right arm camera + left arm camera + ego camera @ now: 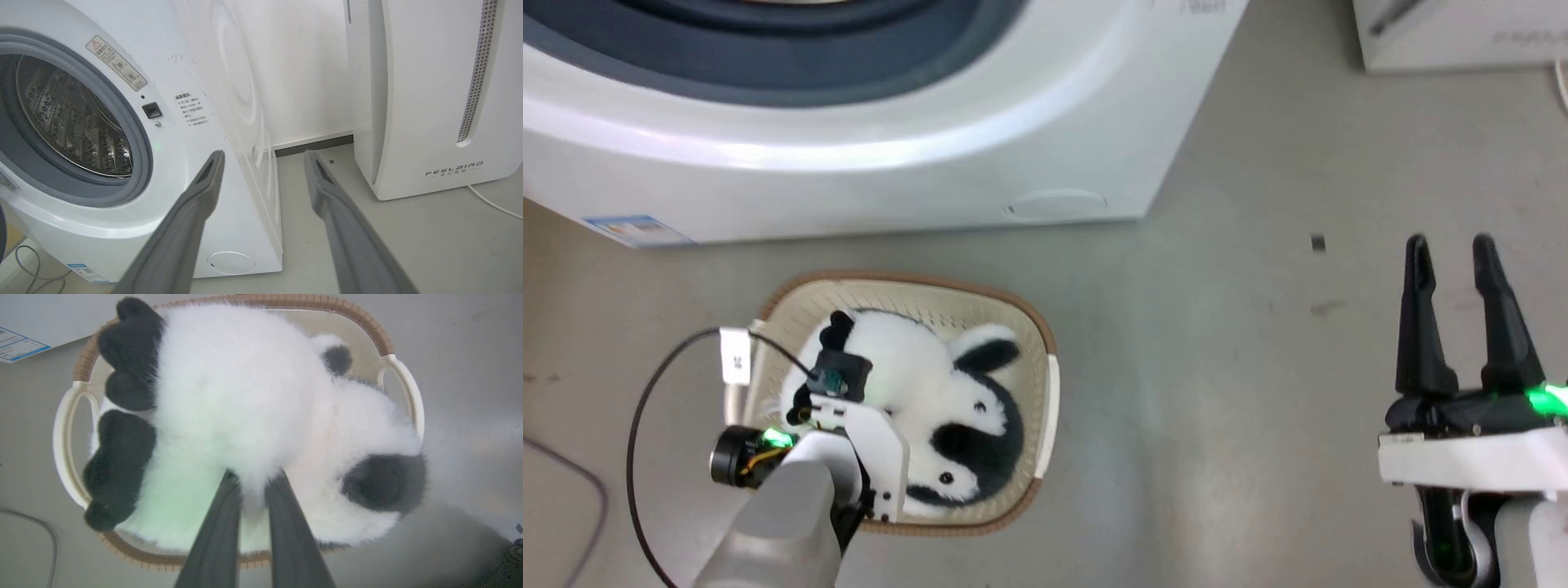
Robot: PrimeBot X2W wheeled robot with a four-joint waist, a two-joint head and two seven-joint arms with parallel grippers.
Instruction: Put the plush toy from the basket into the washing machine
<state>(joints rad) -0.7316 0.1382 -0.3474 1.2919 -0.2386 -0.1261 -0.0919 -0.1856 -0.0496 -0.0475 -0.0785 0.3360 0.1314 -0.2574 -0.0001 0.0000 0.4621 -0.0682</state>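
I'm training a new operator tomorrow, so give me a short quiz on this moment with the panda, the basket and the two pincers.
1. True or false: the plush toy lies in the basket.
2. The right pincer is: A) open and empty, B) shut on the toy, C) shut on the basket's rim.
3. Fill in: the ___ pincer's fingers press into the toy's white fur.
Key: 1 true; 2 A; 3 left, since the left pincer pinches a tuft of that fur.
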